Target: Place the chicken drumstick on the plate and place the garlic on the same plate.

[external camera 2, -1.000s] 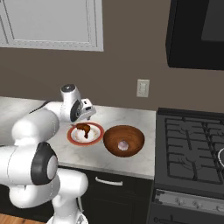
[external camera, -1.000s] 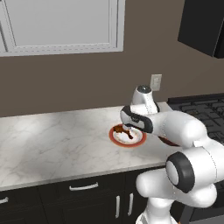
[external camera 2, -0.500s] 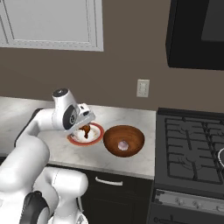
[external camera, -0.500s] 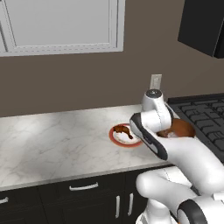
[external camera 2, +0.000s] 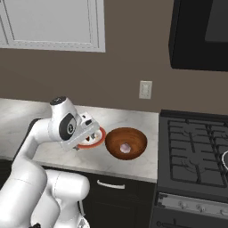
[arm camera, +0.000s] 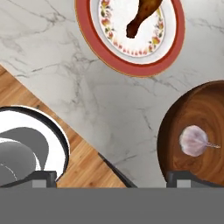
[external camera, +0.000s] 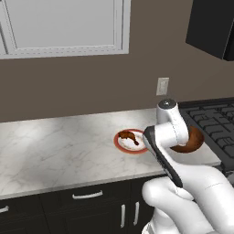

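- The chicken drumstick [arm camera: 143, 16] already lies on the plate [arm camera: 173, 48]; its thin end points toward the middle.
- The garlic [arm camera: 194, 140] lies inside the wooden bowl [arm camera: 175, 118], just beside the plate on the marble counter [arm camera: 65, 74].
- Your gripper [external camera 2: 91, 127] hangs above the counter between plate and bowl; I cannot tell whether its fingers are parted or together, and it appears to carry nothing.
- Expect the garlic to be light, firm and rounded, with a papery skin likely to slip.
- Take it across its widest part, not by the thin stalk, and allow for the bowl's sloping wall.
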